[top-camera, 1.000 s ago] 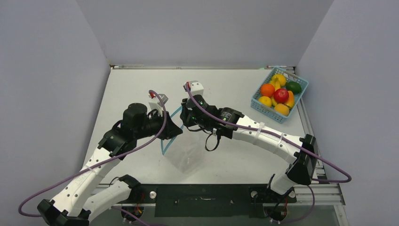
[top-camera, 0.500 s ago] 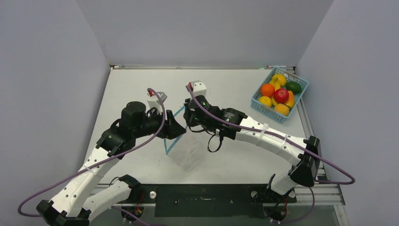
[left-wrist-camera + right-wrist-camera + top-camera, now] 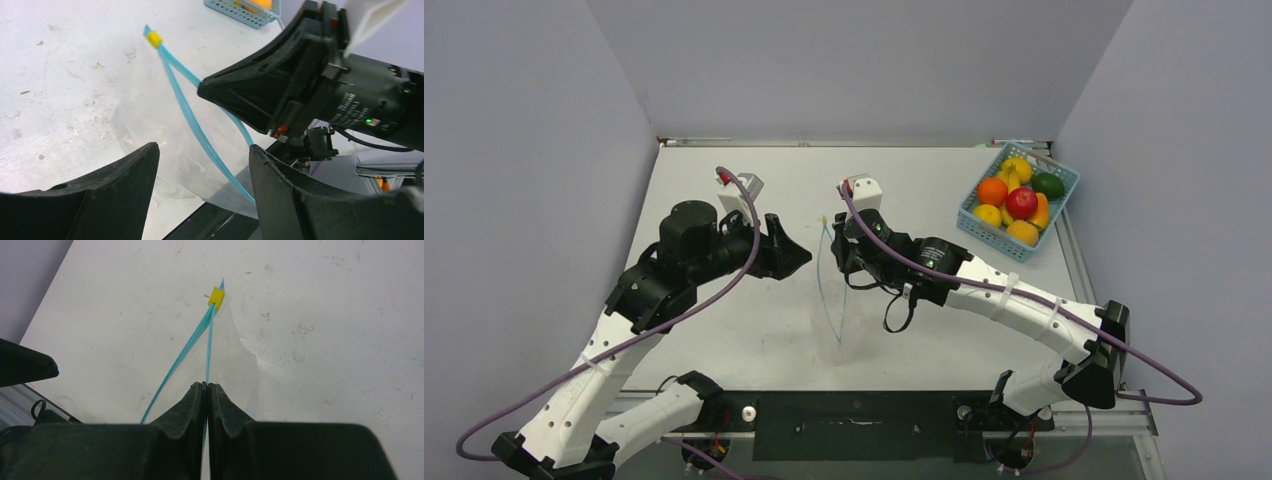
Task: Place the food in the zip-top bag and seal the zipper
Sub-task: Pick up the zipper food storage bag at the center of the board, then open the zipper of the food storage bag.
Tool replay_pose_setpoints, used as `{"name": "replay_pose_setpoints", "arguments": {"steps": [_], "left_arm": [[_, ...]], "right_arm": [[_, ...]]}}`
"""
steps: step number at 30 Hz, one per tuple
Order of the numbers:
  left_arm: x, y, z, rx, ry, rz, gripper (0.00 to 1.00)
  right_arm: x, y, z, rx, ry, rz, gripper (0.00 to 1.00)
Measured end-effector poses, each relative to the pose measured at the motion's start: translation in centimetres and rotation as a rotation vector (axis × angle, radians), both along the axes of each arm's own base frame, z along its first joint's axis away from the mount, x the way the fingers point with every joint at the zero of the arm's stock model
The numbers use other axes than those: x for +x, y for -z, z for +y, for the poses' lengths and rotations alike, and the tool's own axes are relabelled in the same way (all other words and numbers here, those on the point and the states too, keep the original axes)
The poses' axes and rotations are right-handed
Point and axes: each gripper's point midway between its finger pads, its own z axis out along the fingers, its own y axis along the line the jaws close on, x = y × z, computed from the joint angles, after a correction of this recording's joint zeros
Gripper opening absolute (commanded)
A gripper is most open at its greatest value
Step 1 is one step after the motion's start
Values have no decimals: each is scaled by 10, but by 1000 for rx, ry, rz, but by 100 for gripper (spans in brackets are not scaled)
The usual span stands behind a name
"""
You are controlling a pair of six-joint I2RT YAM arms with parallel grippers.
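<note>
The right gripper [image 3: 206, 387] is pressed together on one lip of the zipper [image 3: 209, 347] and holds the bag [image 3: 836, 318] up by its mouth near the middle of the bench [image 3: 724, 330]. The left gripper [image 3: 204, 149] has its fingers apart and holds nothing. It sits just beside the other lip, which bows away, so the two teal strips part and meet again at a yellow slider [image 3: 217, 296].

The bag looks empty. All the fruit [image 3: 1022, 203] lies in the blue basket [image 3: 1072, 178] at the far right corner, well apart from the bag. This appears to be the opening step, with nothing loaded yet.

Next, I judge, the mouth must be spread and kept wide. One arm would keep hold of a lip while the other reaches to the basket for a first fruit. The thin plastic may sag shut if only one lip is held.
</note>
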Motion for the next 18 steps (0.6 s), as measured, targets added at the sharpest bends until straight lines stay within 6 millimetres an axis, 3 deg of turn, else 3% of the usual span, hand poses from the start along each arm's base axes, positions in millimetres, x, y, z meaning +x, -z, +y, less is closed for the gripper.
{"name": "replay_pose_setpoints", "arguments": {"steps": [9, 18], "left_arm": [[9, 27, 8, 89, -57, 80, 62], [3, 34, -1, 89, -34, 118, 62]], "right_arm": [[-5, -7, -11, 9, 12, -26, 5], [-16, -12, -7, -15, 20, -68, 5]]}}
